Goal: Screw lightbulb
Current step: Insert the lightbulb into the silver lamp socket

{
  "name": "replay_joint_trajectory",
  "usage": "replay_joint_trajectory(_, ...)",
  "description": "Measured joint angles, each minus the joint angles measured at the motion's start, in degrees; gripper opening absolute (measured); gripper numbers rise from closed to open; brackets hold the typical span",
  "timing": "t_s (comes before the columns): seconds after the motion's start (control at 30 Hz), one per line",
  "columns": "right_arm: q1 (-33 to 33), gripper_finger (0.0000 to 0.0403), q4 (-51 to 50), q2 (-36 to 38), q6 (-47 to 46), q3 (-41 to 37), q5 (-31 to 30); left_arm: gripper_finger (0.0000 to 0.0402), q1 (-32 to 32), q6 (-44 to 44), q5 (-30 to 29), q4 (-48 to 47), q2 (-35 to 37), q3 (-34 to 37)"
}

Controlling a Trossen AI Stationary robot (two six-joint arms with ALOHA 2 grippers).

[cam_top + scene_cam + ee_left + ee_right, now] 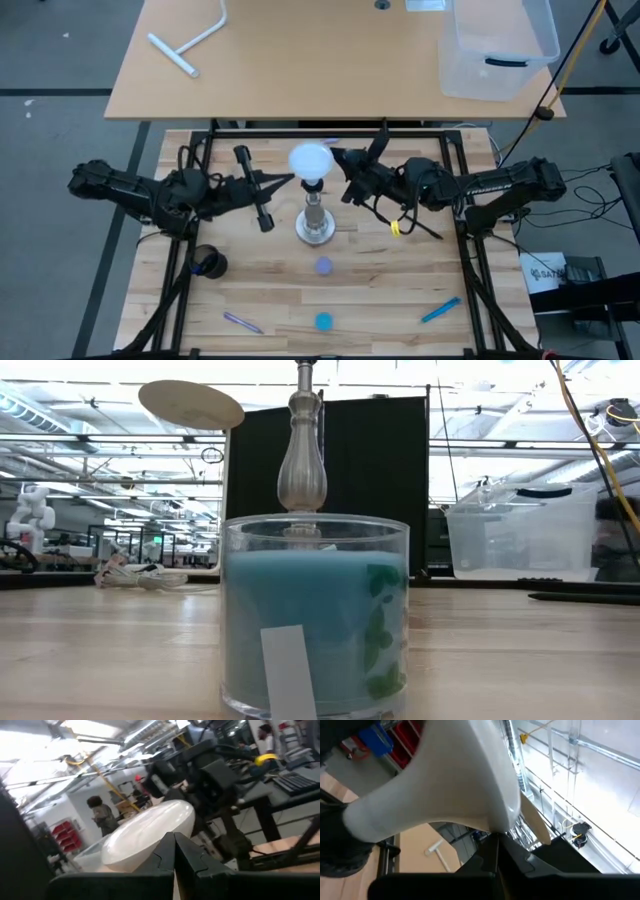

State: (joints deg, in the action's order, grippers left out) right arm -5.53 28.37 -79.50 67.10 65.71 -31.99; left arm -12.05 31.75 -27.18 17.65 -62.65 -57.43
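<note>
The white frosted lightbulb point(311, 160) stands with its greyish neck point(313, 186) in the black top of the silvery socket stand point(315, 218), which rests on its round base at mid-table. My left gripper point(290, 179) is shut, its tips at the globe's left side point(150, 832). My right gripper point(338, 160) is shut, at the globe's right side point(470, 765). In the low view only the stand's post point(302, 465) shows, behind a candle jar. My left gripper's shut fingertips point(175, 851) point level from the table's left at the lower side of the globe; I cannot tell whether they touch it. My right gripper's shut fingertips point(494, 851) meet the globe's widest edge point(502, 822), coming level from the table's right. The bulb stands in the socket by its neck point(362, 822).
A blue candle jar point(315, 620) stands near the front edge point(323, 321), with a purple disc point(323, 265) before the stand. A black round object point(208, 262), a purple pen point(243, 322) and a blue pen point(440, 310) lie around. A clear bin point(497, 45) sits on the far table.
</note>
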Motion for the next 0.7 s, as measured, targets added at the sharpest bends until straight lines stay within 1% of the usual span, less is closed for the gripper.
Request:
replay_joint_trajectory(0.3, -2.69, 0.0, -2.8, 0.04, -0.45, 0.0, -1.07, 0.0, 2.65, -3.72, -0.74, -2.79, 0.15, -0.02)
replay_joint_trajectory(0.4, -3.86, 0.0, -3.82, 0.04, -0.61, -0.02, -0.46, 0.0, 3.45, -4.57, -1.67, -3.76, 0.15, -0.02)
replay_joint_trajectory(0.5, -5.38, 0.0, -5.05, -0.02, -1.35, -0.02, 2.16, 0.0, 4.04, -5.59, -3.67, -4.57, 0.04, -0.07)
replay_joint_trajectory(0.6, -6.85, 0.0, -6.8, -0.07, -1.79, -0.02, 2.25, 0.0, 4.89, -6.64, -5.77, -7.6, -0.39, 0.16)
replay_joint_trajectory(0.7, -7.92, 0.0, -8.42, -0.07, -2.56, -0.02, 0.96, 0.0, 5.35, -7.36, -6.1, -6.46, 0.04, 0.0)
